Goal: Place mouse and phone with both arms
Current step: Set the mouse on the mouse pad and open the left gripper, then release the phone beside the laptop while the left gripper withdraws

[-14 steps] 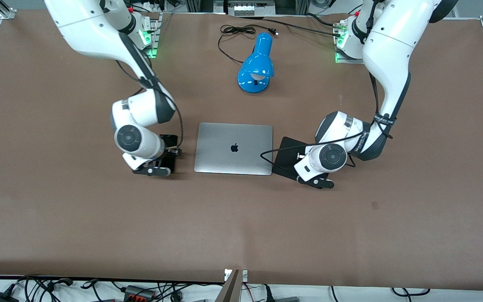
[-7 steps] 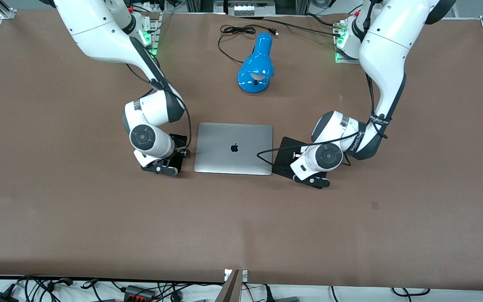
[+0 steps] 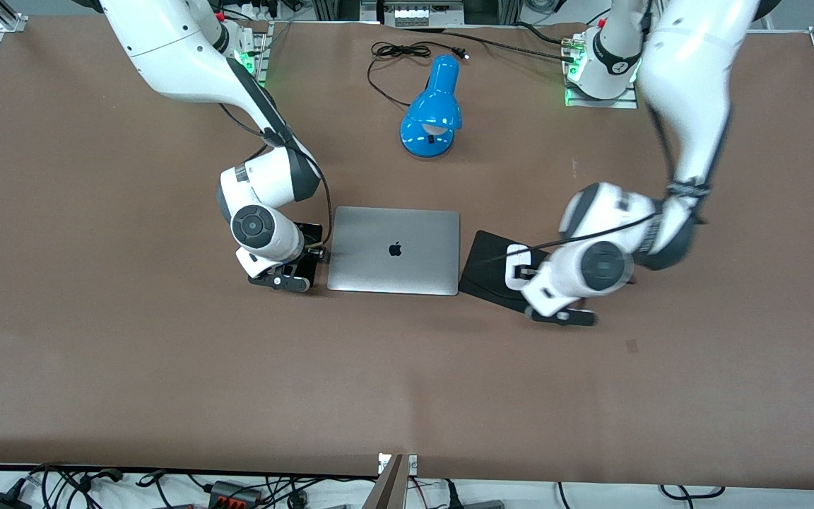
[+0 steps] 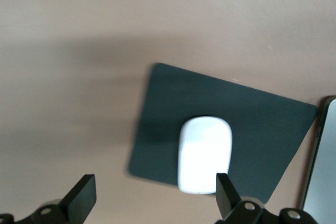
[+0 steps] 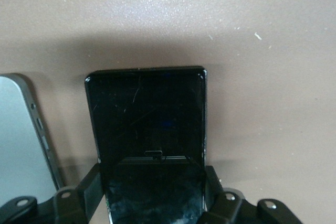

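Front view shows a brown surface (image 3: 96,353) with a closed silver laptop (image 3: 393,250) in the middle and a blue desk lamp (image 3: 432,109) farther from the camera than it, its black cord (image 3: 396,53) looped near the bases.

The right arm (image 3: 188,56) reaches down beside the laptop, at its own end of the surface. In the right wrist view the right claw (image 5: 151,182) is pinching the phone (image 5: 147,119), one finger (image 5: 86,190) pressed to each long edge, with the laptop's rounded edge just beside it. From the front, only a corner of the black phone shows under the wrist, close to the laptop.

The left arm (image 3: 689,85) hangs over the surface toward its own end. In the left wrist view the left claw (image 4: 152,195) is spread wide and holding nothing. The mouse (image 4: 205,154) lies on the black mouse pad (image 4: 173,103) apart from both fingertips (image 4: 84,192), toward one edge of the pad. The pad sits just beside the laptop, and in the front view the mouse itself is only partly hidden by the left claw.
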`<state>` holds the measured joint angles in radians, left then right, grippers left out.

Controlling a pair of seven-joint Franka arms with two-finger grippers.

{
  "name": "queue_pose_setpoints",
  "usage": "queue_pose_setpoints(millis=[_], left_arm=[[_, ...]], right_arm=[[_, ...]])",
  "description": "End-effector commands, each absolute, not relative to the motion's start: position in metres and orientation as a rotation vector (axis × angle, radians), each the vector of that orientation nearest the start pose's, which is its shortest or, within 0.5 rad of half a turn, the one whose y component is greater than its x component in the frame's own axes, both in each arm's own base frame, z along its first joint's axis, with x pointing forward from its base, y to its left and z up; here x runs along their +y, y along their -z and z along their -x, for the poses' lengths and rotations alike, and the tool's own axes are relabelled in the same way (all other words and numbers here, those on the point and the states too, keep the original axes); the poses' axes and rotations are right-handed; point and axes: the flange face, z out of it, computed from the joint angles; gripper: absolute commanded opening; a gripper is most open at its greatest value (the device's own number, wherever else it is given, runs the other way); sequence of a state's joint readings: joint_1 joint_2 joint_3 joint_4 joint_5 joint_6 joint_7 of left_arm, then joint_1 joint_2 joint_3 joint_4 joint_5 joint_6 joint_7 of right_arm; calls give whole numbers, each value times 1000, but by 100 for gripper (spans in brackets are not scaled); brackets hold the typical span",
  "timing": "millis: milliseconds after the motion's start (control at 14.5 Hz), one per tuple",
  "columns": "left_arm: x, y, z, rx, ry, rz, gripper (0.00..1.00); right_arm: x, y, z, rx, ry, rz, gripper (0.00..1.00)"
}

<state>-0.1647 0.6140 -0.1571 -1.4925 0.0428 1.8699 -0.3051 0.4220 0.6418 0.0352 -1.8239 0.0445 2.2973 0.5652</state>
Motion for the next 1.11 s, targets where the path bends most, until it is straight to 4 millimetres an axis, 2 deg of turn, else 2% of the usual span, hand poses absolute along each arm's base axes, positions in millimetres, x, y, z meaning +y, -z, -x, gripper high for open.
queue_pose_setpoints(millis=[0, 69, 138, 277, 415, 484, 553, 622, 691, 761, 899, 968, 1037], left_arm=[[-148, -364, -658, -65, -370, 3096, 100], [-140, -386, -658, -86, -325, 3103, 100], [-134, -414, -655, -98, -268, 3110, 100], [-114, -460, -649, -156, -207, 3128, 100], [-96, -513, -629, -191, -183, 3113, 100], [-83, -527, -620, -220, -203, 3093, 100], [-63, -530, -615, -259, -248, 3079, 100], [-53, -532, -611, -281, -271, 3077, 100], [-51, -532, -611, -273, -277, 3088, 100], [-62, -533, -609, -228, -275, 3093, 100], [-77, -530, -596, -171, -292, 3092, 100], [-78, -531, -590, -170, -271, 3093, 100], [-68, -526, -584, -166, -271, 3091, 100]], right_arm=[[280, -173, -564, 206, -267, 3154, 42], [279, -173, -564, 236, -269, 3151, 90], [279, -176, -565, 236, -266, 3151, 100], [280, -192, -571, 225, -224, 3141, 100], [274, -225, -579, 222, -177, 3130, 100], [271, -244, -584, 217, -152, 3132, 100], [267, -267, -592, 222, -116, 3126, 100], [259, -291, -599, 241, -101, 3119, 100], [253, -319, -609, 259, -87, 3112, 100], [247, -341, -619, 267, -97, 3114, 100], [229, -391, -638, 170, -100, 3138, 100], [214, -416, -648, 114, -76, 3168, 100], [201, -436, -654, 87, -54, 3192, 100]])
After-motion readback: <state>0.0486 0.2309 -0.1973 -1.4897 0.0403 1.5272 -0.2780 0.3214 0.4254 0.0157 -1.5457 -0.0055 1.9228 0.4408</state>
